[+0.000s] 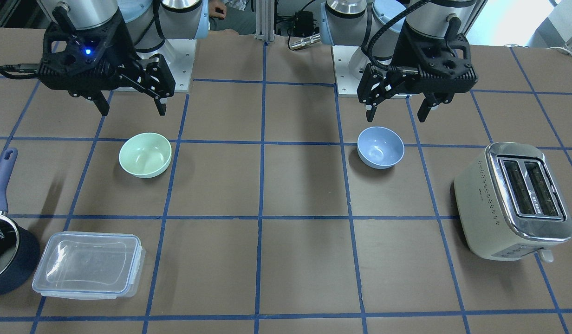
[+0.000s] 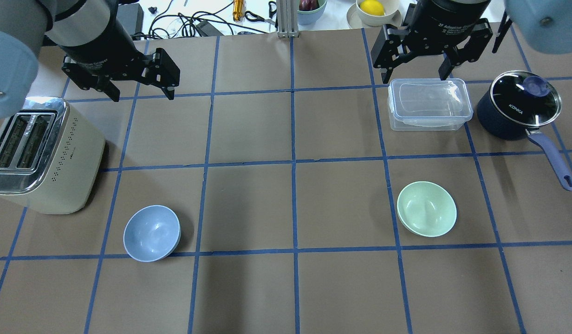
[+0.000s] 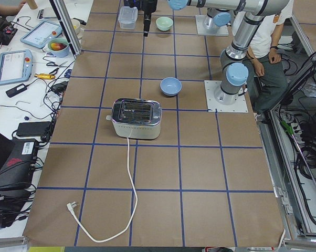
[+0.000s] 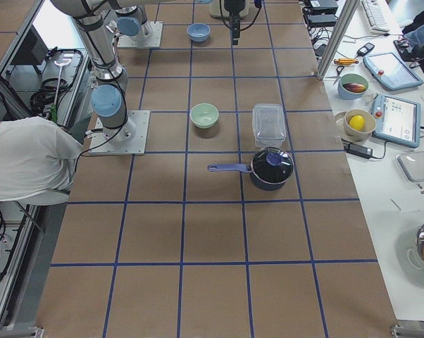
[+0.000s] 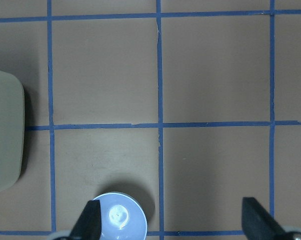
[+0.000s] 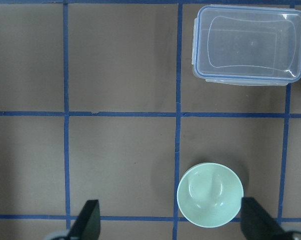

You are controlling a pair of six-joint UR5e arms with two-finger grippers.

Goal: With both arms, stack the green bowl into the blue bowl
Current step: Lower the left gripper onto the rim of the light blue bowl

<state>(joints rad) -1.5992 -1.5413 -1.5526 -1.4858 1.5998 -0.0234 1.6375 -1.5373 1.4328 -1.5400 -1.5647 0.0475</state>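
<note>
Smooth round blue bowl [image 2: 152, 233], green bowl [image 2: 426, 208]

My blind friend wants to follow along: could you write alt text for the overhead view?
A blue bowl sits left and a green bowl right, far apart on a brown gridded table. The left gripper and right gripper hang open and empty beyond them. A toaster stands at left; a clear box and lidded saucepan at right.

Green bowl [image 1: 145, 155] sits near the right gripper [image 1: 133, 111], blue bowl [image 1: 380, 147] near the left gripper [image 1: 396, 113], fingers [image 1: 101, 104] parted.
</note>
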